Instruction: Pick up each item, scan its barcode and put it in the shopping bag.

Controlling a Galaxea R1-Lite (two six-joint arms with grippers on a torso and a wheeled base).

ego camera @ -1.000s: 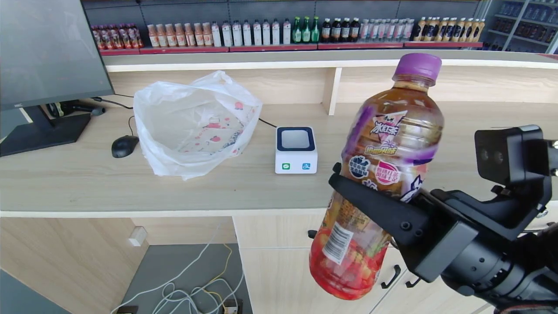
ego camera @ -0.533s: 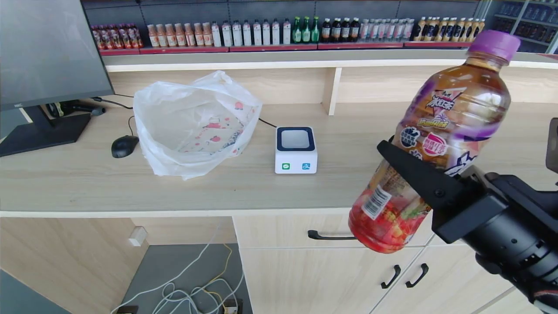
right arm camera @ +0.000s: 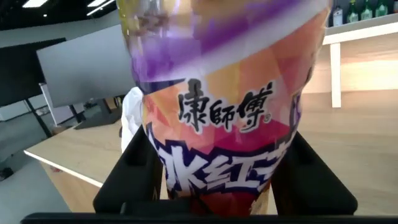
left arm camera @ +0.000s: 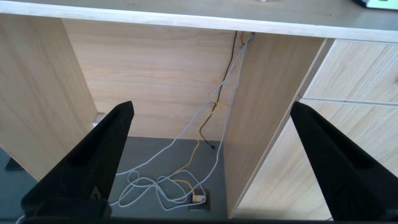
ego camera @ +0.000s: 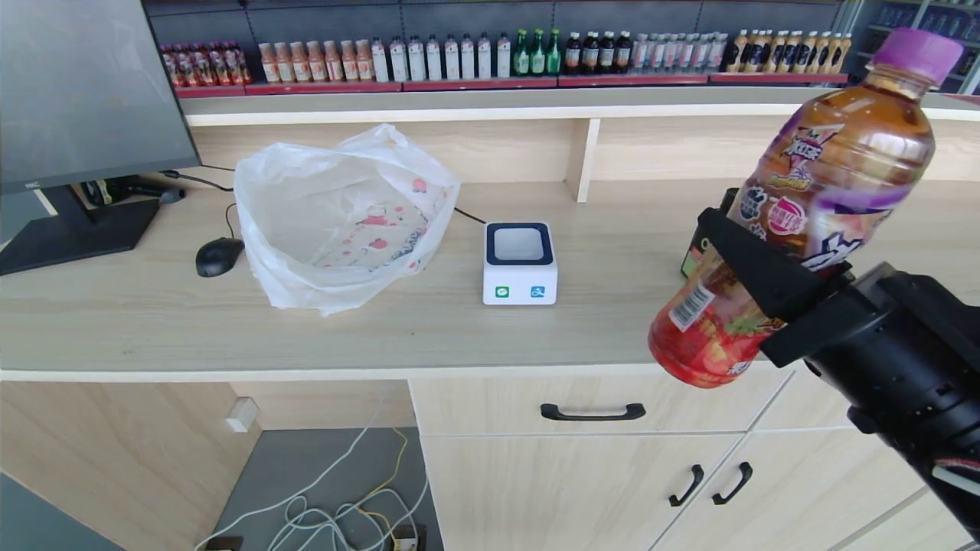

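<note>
1. Right gripper (ego camera: 766,264) is clamped on the bottle (ego camera: 834,153), one black finger crossing the front of the lower label and the other behind it. In the right wrist view the gripper (right arm camera: 227,180) has a finger on each side of the bottle (right arm camera: 224,93).
2. The bottle is off the counter (ego camera: 153,321) and tilted: its purple cap (ego camera: 917,47) is up and away from the gripper, and its red base hangs below the fingers. A barcode patch (ego camera: 691,306) sits just under the front finger.
3. Scanner (ego camera: 520,262) is a white box with a dark-rimmed window. It stands on the counter to the left of the right gripper, well apart from it and lower.
4. Shopping bag (ego camera: 344,214) is beyond the scanner, farther from the gripper, with its mouth open upward. Its white plastic has red marks.
5. A small dark object (ego camera: 693,256) with some green on it sits just behind the front finger. It is mostly hidden and I cannot identify it.
6. Left gripper (left arm camera: 211,155) has its fingers spread wide with nothing between them. It sits in front of the counter edge and faces the open recess, with loose cables (left arm camera: 186,180) on the floor ahead of it.
7. Far from both grippers are a mouse (ego camera: 218,256) and a monitor (ego camera: 84,84) past the bag, and a drinks shelf (ego camera: 490,53) behind the counter.
</note>
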